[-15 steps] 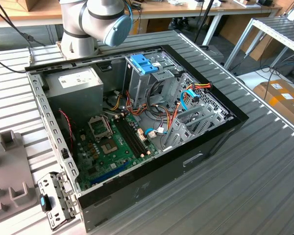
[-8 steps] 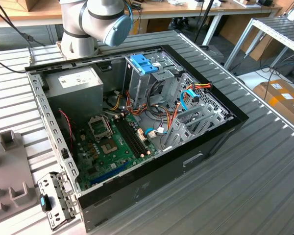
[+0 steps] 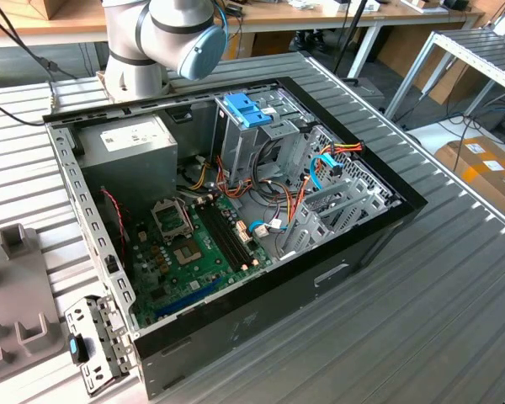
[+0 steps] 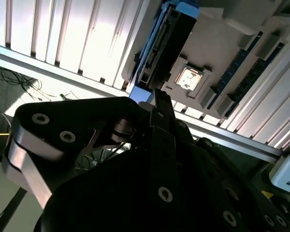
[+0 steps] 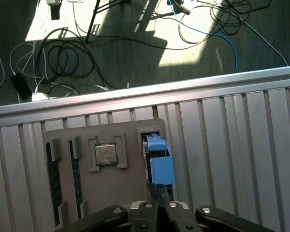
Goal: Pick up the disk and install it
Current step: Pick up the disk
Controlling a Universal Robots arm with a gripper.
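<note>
Gripper (image 5: pixel 158 186), fingers drawn together, is seen poised just beside the disk (image 5: pixel 159 162), which is stood on edge in a grey fixture tray (image 5: pixel 128 188).

1 flat grey plastic fixture tray (image 5: pixel 130 188) lies just ahead of the gripper (image 5: pixel 158 187). It carries 1 silver rectangular disk with blue plastic rails (image 5: pixel 159 166) nearest the gripper, 1 square silver processor chip (image 5: pixel 106 154) beside that, and 2 long dark memory sticks (image 5: pixel 50 166) farthest off. 1 open black metal computer case (image 3: pixel 261 328) stands in the exterior view.
</note>
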